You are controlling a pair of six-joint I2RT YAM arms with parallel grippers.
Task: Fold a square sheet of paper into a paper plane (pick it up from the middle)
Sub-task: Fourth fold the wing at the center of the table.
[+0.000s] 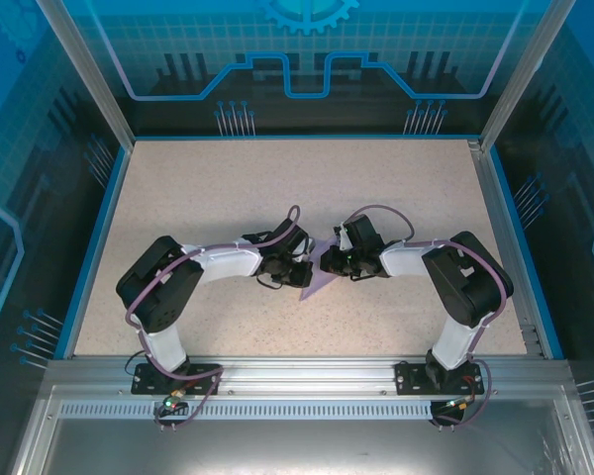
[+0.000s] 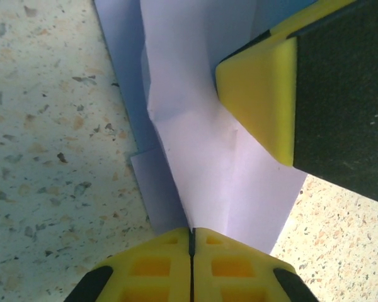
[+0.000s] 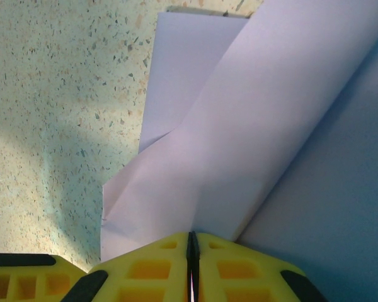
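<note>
The lavender square sheet of paper (image 1: 315, 280) lies in the middle of the table, folded into overlapping layers with a pointed lower tip; whether it has the paper plane's shape I cannot tell. My left gripper (image 1: 302, 269) meets it from the left. In the left wrist view its yellow jaws (image 2: 192, 234) are shut on a raised crease of the paper (image 2: 227, 176). My right gripper (image 1: 339, 262) comes from the right, and its jaws (image 3: 192, 236) are shut on a lifted flap of the paper (image 3: 239, 145). A yellow right fingertip (image 2: 258, 94) rests on the sheet.
The speckled beige table (image 1: 228, 188) is bordered by a blue rim and aluminium frame posts. Both arms bend inward from their bases at the near edge. One yellow finger of the left gripper (image 3: 19, 277) sits close beside the right jaws.
</note>
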